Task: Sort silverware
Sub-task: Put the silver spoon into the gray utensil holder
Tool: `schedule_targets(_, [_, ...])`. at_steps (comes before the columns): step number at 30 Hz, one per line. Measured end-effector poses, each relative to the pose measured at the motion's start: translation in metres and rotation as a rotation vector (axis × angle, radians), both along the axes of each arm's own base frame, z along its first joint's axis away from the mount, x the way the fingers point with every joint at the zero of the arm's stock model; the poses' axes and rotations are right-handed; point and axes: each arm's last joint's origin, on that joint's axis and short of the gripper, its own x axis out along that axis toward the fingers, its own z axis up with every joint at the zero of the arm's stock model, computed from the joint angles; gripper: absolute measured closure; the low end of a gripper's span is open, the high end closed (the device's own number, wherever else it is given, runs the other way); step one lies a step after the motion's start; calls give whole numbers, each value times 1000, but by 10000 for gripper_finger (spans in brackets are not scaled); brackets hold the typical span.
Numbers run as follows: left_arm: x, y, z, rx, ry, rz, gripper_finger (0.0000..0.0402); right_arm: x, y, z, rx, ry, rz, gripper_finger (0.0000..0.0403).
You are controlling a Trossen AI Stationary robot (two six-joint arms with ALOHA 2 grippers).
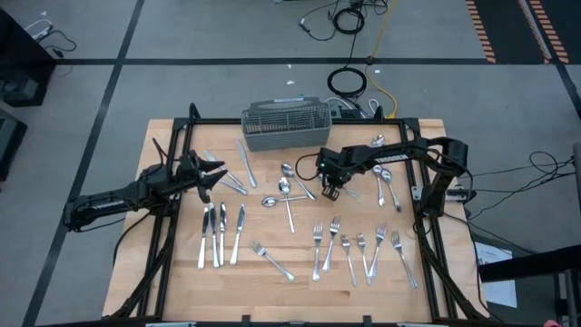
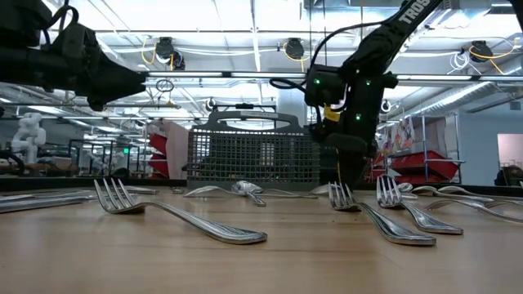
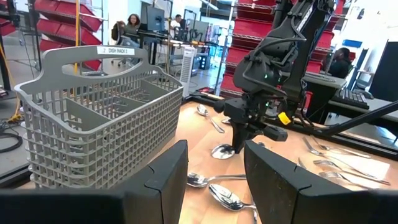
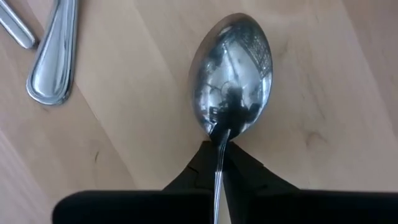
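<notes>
The silverware lies scattered on the wooden table [image 1: 182, 136]: knives [image 1: 218, 234] at near left, forks [image 1: 363, 250] at near right, spoons [image 1: 286, 186] in the middle. My right gripper [image 1: 329, 193] points steeply down at mid-table and is shut on one spoon [image 4: 233, 74]. That spoon's bowl [image 3: 222, 151] also shows in the left wrist view, below the right gripper [image 3: 239, 146]. My left gripper [image 1: 216, 173] hovers level above the table's left part, open [image 3: 214, 168], with nothing between its fingers. My right gripper pinches the spoon's neck [image 4: 219, 146], just behind the bowl, between its two fingers [image 4: 245, 171]. The fingers come from above, pointing steeply down, and lie across the handle. The bowl [image 4: 233, 74] rests on the table, hollow side up; the handle stays visible between the fingers.
A grey wire-mesh cutlery basket [image 1: 286, 127] stands at the table's far edge, middle. More spoons [image 1: 386, 186] lie right of my right gripper. A dark frame [image 1: 300, 121] runs around the table. Bare wood shows at the far left corner.
</notes>
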Motion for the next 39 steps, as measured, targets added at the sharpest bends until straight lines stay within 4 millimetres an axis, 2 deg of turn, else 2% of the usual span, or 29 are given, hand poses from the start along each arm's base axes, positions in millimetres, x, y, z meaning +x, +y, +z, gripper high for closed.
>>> schedule_targets(3, [0, 0, -3, -6, 26, 0, 237, 5, 0, 7, -31, -81, 3, 401])
schedule_targets(9, [0, 0, -3, -30, 21, 0, 237, 10, -1, 34, -77, -244, -3, 402])
schedule_targets(19, [0, 0, -3, -31, 20, 0, 237, 18, -2, 104, -260, -693, 62, 401])
schedule_targets(28, [0, 0, -3, -30, 19, 0, 237, 11, -34, 143, -614, -886, -3, 402])
schedule_targets(39, [0, 0, -3, -29, 19, 0, 237, -14, -85, 162, -854, -948, -124, 402])
